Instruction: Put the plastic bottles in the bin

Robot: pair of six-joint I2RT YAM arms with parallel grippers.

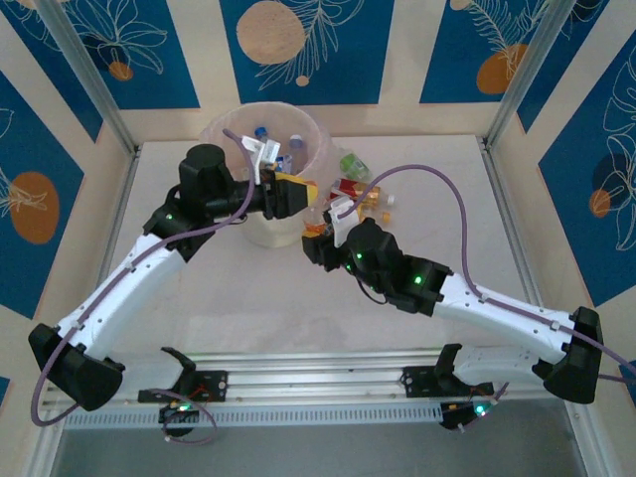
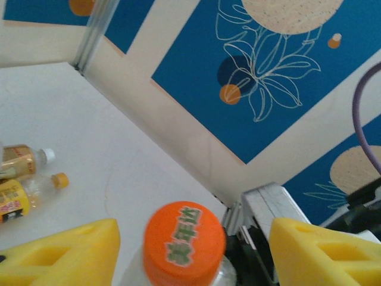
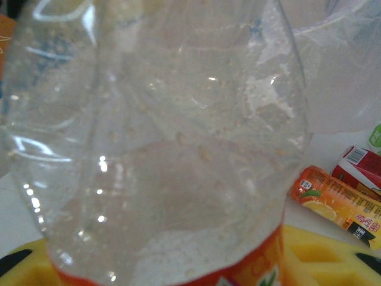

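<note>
Plastic bottles (image 1: 360, 191): some loose on the tabletop (image 1: 298, 318) just past the right hand (image 1: 320, 240). That hand is clamped on a clear bottle (image 3: 155, 149). The left hand (image 2: 191, 244) is part open, straddling an orange-capped bottle (image 2: 184, 241) with gaps either side and no clamp visible. The bin (image 1: 224, 124) is just beside the left hand.

Risks:
- Off-centre closing tips the orange-capped bottle.
- The thin clear bottle buckles and slips.
- The arms are close and could clash at the rim.

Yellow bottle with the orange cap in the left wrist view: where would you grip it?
Across the shoulder below the cap, from above: the yellow bottle lies flat with a brown bottle close beside its body, so the narrower end likely leaves finger room.
</note>
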